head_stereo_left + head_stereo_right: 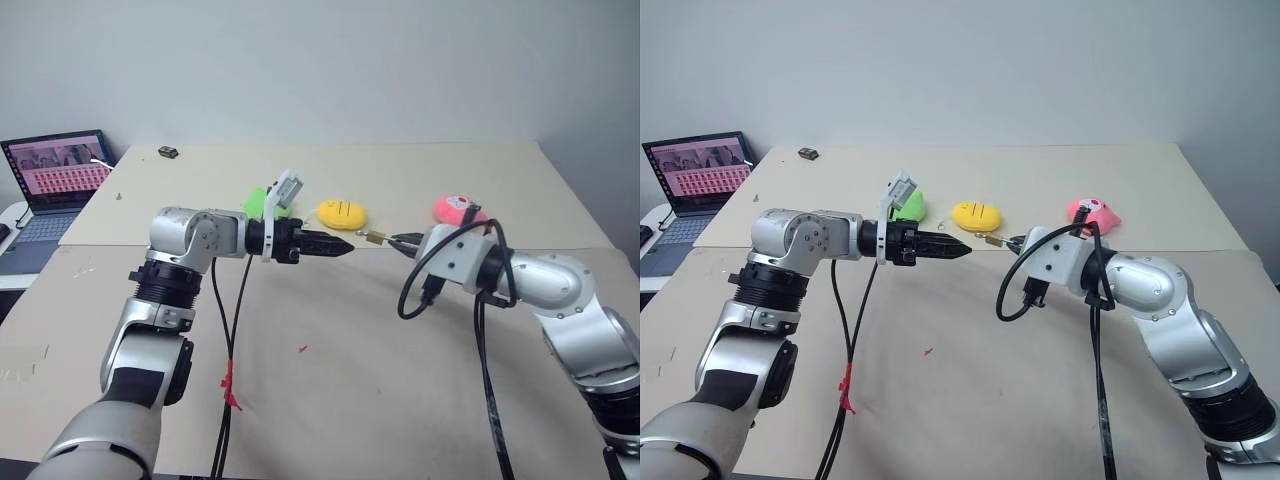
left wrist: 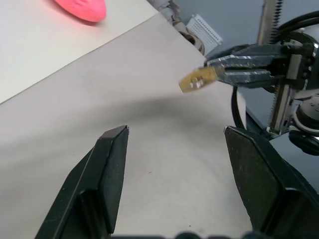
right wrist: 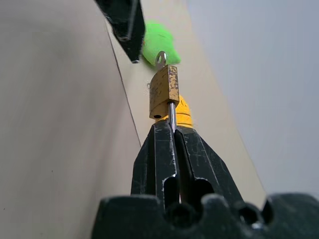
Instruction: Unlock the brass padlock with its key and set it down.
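Note:
The brass padlock (image 3: 164, 92) hangs in the air above the tan table sheet. My right gripper (image 3: 172, 127) is shut on its thin silver shackle. A small silver key head (image 3: 160, 59) pokes out of the padlock's far end. My left gripper (image 2: 174, 132) is open with nothing between its fingers. It points at the padlock (image 1: 374, 238) from a short gap away and does not touch it. In the head views the left gripper (image 1: 345, 245) and the right gripper (image 1: 397, 240) face each other tip to tip, with the padlock between them.
A yellow plush (image 1: 343, 213), a green plush (image 1: 262, 203) and a pink plush (image 1: 458, 209) lie just behind the grippers. An open laptop (image 1: 62, 170) stands at the far left, and a small dark object (image 1: 168, 152) lies at the table's back.

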Robot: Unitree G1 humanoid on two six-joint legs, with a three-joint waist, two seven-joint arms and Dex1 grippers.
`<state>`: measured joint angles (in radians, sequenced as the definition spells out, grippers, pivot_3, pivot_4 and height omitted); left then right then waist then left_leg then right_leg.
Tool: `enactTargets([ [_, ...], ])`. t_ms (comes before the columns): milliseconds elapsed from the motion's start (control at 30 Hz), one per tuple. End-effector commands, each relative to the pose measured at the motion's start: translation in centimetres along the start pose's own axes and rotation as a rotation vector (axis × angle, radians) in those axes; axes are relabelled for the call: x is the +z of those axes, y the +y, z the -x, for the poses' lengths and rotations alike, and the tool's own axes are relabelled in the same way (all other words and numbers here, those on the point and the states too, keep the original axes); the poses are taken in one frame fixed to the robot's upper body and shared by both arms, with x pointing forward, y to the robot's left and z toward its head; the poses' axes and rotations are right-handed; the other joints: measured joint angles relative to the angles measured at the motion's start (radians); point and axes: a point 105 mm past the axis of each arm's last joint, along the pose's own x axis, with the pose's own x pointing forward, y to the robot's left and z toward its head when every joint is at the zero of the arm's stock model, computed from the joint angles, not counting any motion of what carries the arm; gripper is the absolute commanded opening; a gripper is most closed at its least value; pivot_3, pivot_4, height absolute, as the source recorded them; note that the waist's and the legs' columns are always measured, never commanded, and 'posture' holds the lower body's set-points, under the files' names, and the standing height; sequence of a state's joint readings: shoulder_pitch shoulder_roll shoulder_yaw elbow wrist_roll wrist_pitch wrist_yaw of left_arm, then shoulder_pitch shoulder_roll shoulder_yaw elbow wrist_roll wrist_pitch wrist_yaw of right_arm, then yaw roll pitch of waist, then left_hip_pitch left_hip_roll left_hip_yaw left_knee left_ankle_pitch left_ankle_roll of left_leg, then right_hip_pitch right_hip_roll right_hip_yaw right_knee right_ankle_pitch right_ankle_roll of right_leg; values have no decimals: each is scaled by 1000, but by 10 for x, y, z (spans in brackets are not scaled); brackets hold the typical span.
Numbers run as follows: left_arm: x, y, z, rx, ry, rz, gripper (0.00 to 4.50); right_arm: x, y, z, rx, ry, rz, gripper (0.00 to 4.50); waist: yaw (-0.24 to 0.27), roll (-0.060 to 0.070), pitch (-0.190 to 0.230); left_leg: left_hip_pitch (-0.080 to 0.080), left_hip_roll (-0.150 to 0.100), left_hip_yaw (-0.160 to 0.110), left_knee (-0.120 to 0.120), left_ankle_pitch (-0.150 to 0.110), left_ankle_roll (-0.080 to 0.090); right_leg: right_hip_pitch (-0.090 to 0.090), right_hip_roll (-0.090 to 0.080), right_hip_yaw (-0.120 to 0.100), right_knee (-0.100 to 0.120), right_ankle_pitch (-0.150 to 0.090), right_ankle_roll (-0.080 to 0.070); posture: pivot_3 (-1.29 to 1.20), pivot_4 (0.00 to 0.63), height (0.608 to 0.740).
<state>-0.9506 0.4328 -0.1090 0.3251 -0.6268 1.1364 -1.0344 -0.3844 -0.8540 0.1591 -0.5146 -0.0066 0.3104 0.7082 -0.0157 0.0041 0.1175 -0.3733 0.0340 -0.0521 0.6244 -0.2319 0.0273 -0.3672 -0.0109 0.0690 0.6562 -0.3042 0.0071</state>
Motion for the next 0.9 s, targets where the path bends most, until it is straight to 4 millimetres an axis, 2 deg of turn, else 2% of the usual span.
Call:
enactTargets([
  [33,14,-7,7,-6,-23,-54,3252,9,-5,0,-31,-30,75,0,1,0,0,0,0,0,0,0,0,0,0,0,0,0,0,0,150,660],
  [167,11,-8,11,-7,-21,-49,3252,11,-18,0,-160,-21,340,0,1,0,0,0,0,0,1,0,0,0,0,0,-1,-1,3,0,150,660],
  [300,8,-9,12,-9,-21,-45,3252,14,-8,-2,-248,-54,524,0,1,0,0,1,0,0,1,0,0,0,0,0,-1,-3,5,0,150,660],
  [400,6,-12,11,-16,-22,-39,3252,16,-11,2,-353,-65,516,0,0,0,0,0,1,0,0,0,0,-1,1,0,1,-3,5,0,150,660],
  [533,4,-15,9,-27,-18,-32,3252,14,-10,-1,-340,-65,507,0,-2,0,0,-1,0,0,1,4,-6,0,0,1,5,-1,2,0,150,660],
  [700,5,-22,4,-60,-10,-26,3252,13,-14,-2,-341,-60,502,0,0,-1,0,1,0,0,2,4,-7,0,0,1,4,-2,4,0,150,660],
  [900,7,-26,1,-78,-7,-31,3252,15,-10,-2,-338,-84,446,0,-3,0,0,-2,0,0,1,4,-6,0,1,1,6,-2,3,0,150,660],
])
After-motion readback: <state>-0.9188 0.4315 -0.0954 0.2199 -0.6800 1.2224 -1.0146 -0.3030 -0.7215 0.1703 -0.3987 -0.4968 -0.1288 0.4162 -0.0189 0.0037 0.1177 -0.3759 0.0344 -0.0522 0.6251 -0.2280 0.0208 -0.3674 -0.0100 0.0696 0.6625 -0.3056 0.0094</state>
